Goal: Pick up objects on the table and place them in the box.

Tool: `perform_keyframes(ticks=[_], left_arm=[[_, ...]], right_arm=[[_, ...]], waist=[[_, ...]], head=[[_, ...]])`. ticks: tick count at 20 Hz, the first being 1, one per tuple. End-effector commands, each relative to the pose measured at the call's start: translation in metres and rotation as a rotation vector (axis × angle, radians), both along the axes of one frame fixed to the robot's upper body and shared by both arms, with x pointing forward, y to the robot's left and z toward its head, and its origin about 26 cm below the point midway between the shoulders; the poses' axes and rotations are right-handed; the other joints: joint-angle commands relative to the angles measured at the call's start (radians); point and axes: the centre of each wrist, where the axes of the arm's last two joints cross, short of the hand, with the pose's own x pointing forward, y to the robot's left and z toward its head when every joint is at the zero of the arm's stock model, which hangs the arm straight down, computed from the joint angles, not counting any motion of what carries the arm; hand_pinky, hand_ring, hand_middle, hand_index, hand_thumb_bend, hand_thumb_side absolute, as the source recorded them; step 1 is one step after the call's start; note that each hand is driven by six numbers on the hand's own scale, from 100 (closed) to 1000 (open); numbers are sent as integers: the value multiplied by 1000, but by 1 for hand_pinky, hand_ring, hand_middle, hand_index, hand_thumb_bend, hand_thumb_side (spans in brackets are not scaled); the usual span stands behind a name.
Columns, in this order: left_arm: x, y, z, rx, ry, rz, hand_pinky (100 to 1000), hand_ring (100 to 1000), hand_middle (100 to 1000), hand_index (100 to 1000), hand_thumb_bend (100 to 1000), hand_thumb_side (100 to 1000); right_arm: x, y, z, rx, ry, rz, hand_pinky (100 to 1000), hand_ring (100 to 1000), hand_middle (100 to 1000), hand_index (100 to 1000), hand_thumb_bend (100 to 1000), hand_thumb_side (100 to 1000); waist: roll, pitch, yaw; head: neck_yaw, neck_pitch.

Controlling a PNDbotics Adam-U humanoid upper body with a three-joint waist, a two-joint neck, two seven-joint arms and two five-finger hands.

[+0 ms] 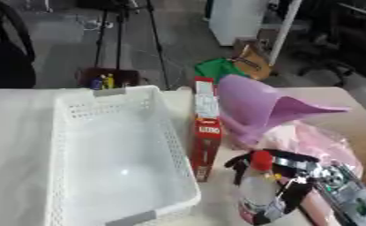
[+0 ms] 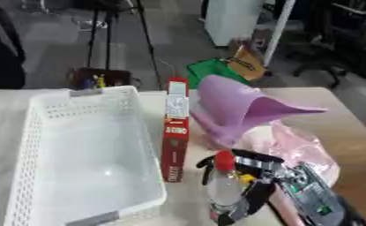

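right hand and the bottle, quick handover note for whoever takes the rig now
Right hand: curled round the clear red-capped bottle, at the table's near edge right of the white basket.
Left hand: not in view.
Basket holds nothing yet.
Still on the table: red box standing on edge beside the basket's right wall, purple funnel, pink bag.
Left: put the bottle in, then the other three.

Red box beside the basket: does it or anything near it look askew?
Red box stands on edge against the white basket, not flat. Purple funnel lies tipped on its side. Right hand grips the clear bottle upright.
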Motion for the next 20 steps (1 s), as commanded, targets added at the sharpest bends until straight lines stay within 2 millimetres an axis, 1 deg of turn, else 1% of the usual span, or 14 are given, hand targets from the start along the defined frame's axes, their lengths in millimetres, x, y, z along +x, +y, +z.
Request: perform_keyframes(ticks=[1,10,18,20], left_arm=[[-4,3,8,24,-26,9,855,824,761,736,100,1000],[-4,3,8,26,-25,7,855,824,762,736,100,1000],[-4,4,8,29,-25,7,855,825,762,736,100,1000],[-4,4,8,29,-25,6,855,825,762,736,100,1000]], right_arm=[[-2,-8,23,-86,-98,117,912,931,533,660,718,119],[-4,-8,37,-56,-116,122,909,928,531,659,718,119],[-2,-13,27,-81,-81,91,897,929,526,659,720,122],[-2,-14,26,-84,-77,83,895,926,515,668,733,135]], waist=[[1,-27,-1],[1,-28,-1],[1,-23,1],[1,-22,1]], head=[[-3,-13],[-3,-20],[-3,-20],[-3,-21]])
